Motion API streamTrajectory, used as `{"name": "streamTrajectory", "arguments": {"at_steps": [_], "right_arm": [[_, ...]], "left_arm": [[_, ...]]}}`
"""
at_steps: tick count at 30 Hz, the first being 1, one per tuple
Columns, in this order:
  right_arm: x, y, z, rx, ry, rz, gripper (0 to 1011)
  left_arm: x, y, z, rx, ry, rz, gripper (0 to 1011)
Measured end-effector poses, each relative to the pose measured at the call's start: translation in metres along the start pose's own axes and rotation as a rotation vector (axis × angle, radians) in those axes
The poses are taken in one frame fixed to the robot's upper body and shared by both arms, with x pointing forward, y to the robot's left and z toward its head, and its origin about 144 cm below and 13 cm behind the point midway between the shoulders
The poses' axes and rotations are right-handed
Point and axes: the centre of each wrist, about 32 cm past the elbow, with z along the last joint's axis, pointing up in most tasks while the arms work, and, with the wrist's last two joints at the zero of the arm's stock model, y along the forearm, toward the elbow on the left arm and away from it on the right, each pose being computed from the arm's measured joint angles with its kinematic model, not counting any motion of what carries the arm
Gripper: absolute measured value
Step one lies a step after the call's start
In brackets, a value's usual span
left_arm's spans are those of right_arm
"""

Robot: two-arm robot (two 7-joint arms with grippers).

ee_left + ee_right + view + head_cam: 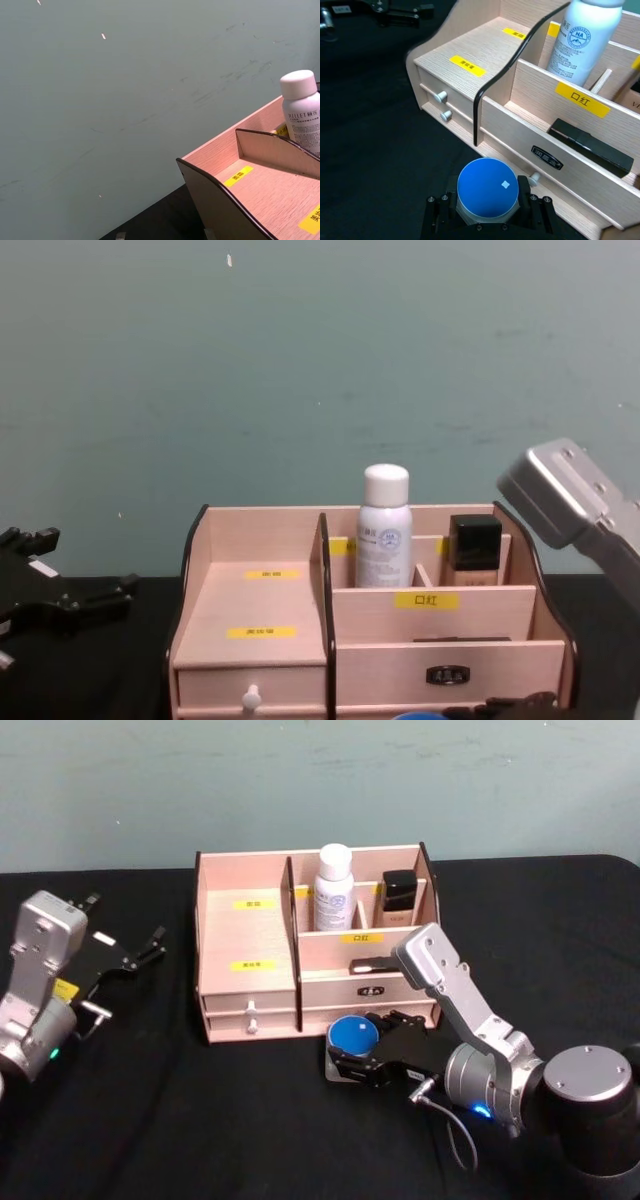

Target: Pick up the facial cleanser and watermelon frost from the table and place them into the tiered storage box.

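- Right gripper [358, 1045] clamps the frost tin [352, 1032] from both sides, just in front of the box [245, 935], near its right-hand drawer. I judge this side grip keeps the tin level and leaves its top clear for lowering into a compartment.
- Tin faces lid up. It is round and squat with a vertical axis, so no long side needs aligning.
- Cleanser [333, 885] stands upright, cap up, in a rear compartment of the box, so that half looks done.
- Left gripper [125, 925] rests open and empty, well left of the box.
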Motion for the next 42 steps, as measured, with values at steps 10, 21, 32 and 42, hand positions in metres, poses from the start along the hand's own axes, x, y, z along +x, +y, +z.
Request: {"name": "streamTrajectory", "arguments": {"at_steps": [10, 21, 32, 42], "right_arm": [[0.000, -0.010, 0.015, 0.066, -0.023, 0.042, 723], [-0.010, -0.011, 0.047, 0.147, -0.074, 0.100, 723], [-0.020, 0.008, 0.071, 0.192, -0.106, 0.152, 723], [-0.012, 0.036, 0.086, 0.202, -0.117, 0.128, 723]], "left_arm": [[0.000, 0.000, 0.000, 0.000, 0.000, 0.000, 1010], [0.000, 0.000, 0.000, 0.000, 0.000, 0.000, 1010], [0.000, 0.000, 0.000, 0.000, 0.000, 0.000, 1010], [0.000, 0.000, 0.000, 0.000, 0.000, 0.000, 1009]]}}
